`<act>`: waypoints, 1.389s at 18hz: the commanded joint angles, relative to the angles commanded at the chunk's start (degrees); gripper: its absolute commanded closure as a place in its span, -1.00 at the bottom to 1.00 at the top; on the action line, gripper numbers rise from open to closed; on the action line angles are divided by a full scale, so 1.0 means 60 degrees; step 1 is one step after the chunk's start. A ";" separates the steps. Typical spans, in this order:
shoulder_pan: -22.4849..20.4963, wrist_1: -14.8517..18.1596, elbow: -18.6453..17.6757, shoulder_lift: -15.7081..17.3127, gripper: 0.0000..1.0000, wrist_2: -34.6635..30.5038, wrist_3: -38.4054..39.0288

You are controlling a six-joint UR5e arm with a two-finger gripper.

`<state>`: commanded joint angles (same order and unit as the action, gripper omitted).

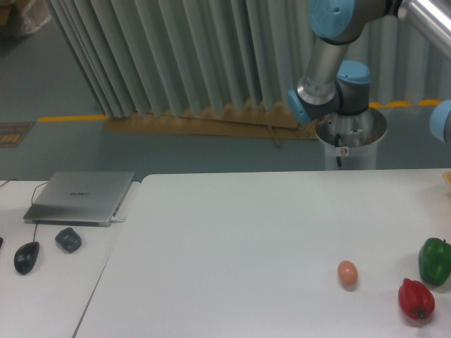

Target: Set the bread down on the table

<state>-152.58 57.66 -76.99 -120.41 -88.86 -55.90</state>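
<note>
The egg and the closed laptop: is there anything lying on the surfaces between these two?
In the fixed camera view nothing lies between the egg and the laptop: only bare white table, then the seam where the narrower desk begins.

One fixed camera, looking across the table from its near edge.

It sits raised, tilted down, facing the far edge of the table (246,232), the robot arm (331,63) and curtain (176,56) behind; the side desk (49,282) fills the left corner.

Most of the table (232,246) is left bare. Room is taken up near its right edge by an egg (347,273), a red pepper (416,298) and a green pepper (435,260).
</note>
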 joint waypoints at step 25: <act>0.0410 0.0102 -0.0526 0.0716 -1.00 -0.0865 -0.0161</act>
<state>-150.12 58.27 -80.15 -116.11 -94.04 -56.87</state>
